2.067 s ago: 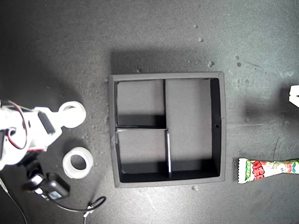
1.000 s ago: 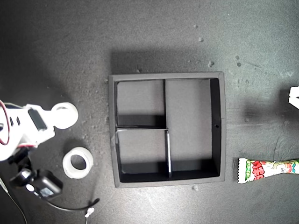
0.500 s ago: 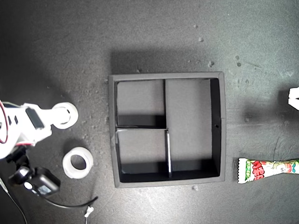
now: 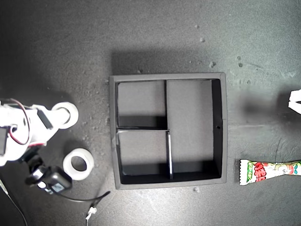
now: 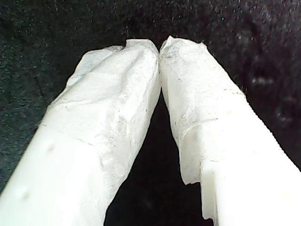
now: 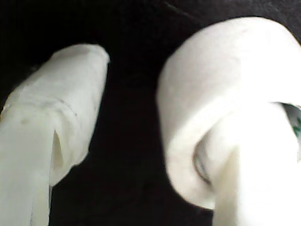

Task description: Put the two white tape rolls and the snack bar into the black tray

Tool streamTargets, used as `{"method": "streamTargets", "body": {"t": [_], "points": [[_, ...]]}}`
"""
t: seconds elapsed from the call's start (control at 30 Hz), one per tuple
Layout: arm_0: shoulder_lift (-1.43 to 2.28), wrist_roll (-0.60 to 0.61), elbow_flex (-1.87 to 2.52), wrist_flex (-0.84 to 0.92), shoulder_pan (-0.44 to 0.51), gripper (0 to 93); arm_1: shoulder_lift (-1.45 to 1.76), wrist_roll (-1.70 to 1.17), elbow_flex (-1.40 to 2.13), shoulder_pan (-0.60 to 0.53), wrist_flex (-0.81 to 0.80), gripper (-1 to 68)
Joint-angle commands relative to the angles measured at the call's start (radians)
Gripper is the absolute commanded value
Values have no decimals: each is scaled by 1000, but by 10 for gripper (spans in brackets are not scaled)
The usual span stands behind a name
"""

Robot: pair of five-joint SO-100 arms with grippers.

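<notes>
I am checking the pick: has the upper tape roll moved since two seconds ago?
Yes. The upper tape roll has shifted toward the exterior view's left, away from the black tray, hooked on my second hand.

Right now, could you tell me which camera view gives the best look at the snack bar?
The exterior view: the snack bar lies on the dark surface at that view's lower right, outside the black tray, its far end cut off by the frame edge. Neither wrist view shows it; one shows only closed fingers, the other a white tape roll.
</notes>
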Motion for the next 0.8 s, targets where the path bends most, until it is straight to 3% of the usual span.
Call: {"method": "streamTargets", "body": {"t": [0.0,0.13,0.27,0.4,0.53,0.67,0.77], "points": [[61,-14,-78,74,-58,1,8,295,12,-15,-28,-5],[155,44,-278,273,-74,1,8,179,12,60,-107,-5],[54,109,-660,407,-35,1,8,-388,-3,94,-324,-5],[-239,149,-1081,480,23,2,8,-842,-147,-35,-423,-3],[-512,169,-1387,535,66,2,-15,-1085,-351,-172,-410,-2],[-792,172,-1686,641,87,2,-178,-1123,-492,-281,-414,22],[-1106,170,-2123,838,94,1,-405,-1086,-604,-356,-457,28]]}}
